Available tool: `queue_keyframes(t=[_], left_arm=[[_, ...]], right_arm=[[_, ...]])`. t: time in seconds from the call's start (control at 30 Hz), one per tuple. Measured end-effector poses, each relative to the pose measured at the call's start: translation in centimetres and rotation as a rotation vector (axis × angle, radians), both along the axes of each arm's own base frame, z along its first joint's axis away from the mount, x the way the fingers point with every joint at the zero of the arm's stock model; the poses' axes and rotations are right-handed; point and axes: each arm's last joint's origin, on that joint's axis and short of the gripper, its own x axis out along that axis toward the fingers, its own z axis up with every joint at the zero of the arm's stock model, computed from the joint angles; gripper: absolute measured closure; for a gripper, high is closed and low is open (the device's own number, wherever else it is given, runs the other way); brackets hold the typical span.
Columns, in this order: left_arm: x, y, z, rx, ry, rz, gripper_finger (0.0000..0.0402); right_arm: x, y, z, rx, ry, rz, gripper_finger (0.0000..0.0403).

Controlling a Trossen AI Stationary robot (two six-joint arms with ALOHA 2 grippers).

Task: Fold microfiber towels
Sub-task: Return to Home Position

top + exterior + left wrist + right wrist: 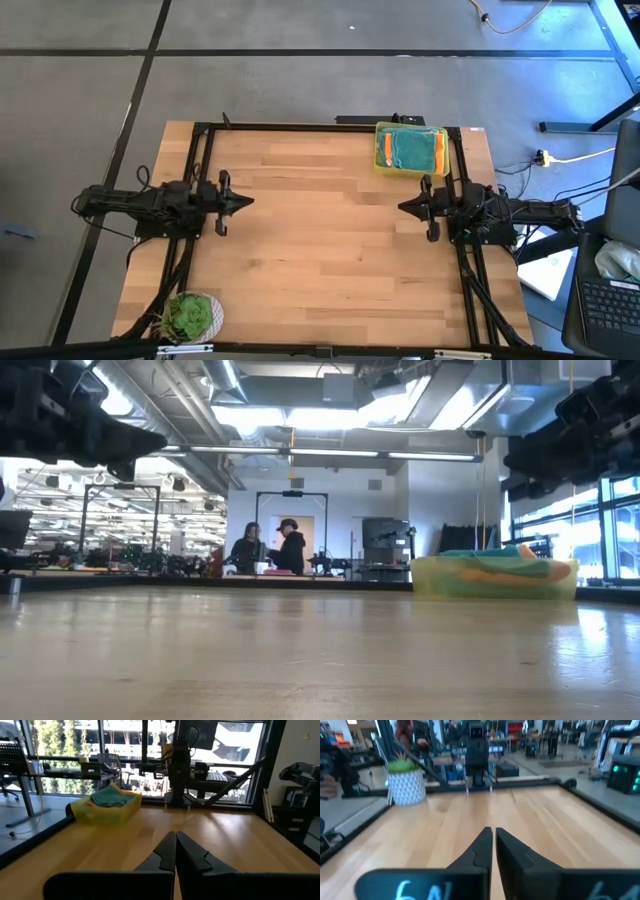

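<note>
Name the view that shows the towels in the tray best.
The high view: it looks straight down on the towels in the yellow tray, teal on top, orange at both edges. Low and left wrist views show them side-on; the right wrist view shows nothing.

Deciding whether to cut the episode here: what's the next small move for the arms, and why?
Probably none beyond holding both arms where they are. Every one of the towels in view lies in the yellow tray. The left gripper and right gripper are shut on nothing, at opposite sides of the table, facing each other.
</note>
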Motion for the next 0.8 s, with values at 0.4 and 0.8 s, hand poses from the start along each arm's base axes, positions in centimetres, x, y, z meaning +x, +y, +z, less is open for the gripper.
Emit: queue_keyframes(t=[0.4,0.8], left_arm=[[0.07,0.03,-0.08,0.005,0.011,0.009,0.0401],[0.07,0.03,-0.08,0.005,0.01,0.009,0.0401]], right_arm=[[0.15,-0.01,-0.2,0.023,0.024,-0.001,0.0375],[0.15,-0.01,-0.2,0.006,0.025,0.0,0.0375]])
